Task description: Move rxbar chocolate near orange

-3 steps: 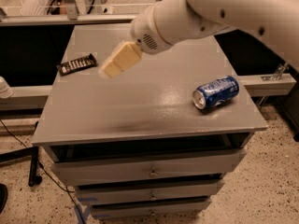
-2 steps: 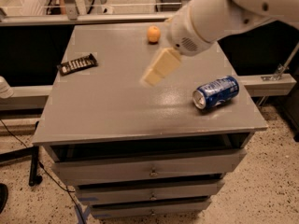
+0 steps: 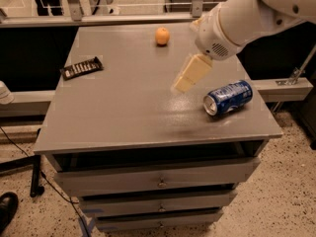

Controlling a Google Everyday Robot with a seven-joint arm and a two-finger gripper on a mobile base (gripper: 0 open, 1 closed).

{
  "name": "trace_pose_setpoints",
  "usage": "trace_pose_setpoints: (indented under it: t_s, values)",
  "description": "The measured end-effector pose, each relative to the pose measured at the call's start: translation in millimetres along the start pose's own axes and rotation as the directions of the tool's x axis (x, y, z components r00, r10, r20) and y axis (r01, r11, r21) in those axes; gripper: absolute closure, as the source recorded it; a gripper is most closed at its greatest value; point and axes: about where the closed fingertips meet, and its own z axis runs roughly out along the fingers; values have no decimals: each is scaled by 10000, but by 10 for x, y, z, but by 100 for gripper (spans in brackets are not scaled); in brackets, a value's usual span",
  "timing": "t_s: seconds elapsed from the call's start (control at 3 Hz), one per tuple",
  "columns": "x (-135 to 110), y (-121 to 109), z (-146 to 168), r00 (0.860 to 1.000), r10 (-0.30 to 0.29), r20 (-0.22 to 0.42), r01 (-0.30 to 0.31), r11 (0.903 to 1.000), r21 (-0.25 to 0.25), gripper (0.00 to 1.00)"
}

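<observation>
The rxbar chocolate (image 3: 81, 67) is a flat black wrapper with whitish lettering, lying near the left edge of the grey cabinet top (image 3: 128, 112). The orange (image 3: 162, 36) sits near the far edge, middle. My gripper (image 3: 190, 74) hangs from the white arm over the right middle of the top, well right of the bar and in front of the orange, holding nothing.
A blue soda can (image 3: 229, 97) lies on its side at the right, just right of the gripper. Drawers are below the front edge. A metal rail runs behind the cabinet. A shoe (image 3: 7, 209) shows at the bottom left on the floor.
The arm has swung from the left side of the top, near the bar, across to the right, uncovering the orange. The bar, orange and can have not moved.
</observation>
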Motion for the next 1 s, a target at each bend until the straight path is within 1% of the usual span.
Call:
trace_pose_setpoints:
  t_s: [0.33, 0.67, 1.0]
  values:
    - [-9, -89, 203, 9987, 59, 507, -63, 9999, 85, 0]
    - [-76, -135, 597, 9899, 254, 1392, -260, 9997, 25, 0]
    - [-311, -178, 959, 9684, 688, 2397, -698, 9976, -42, 0]
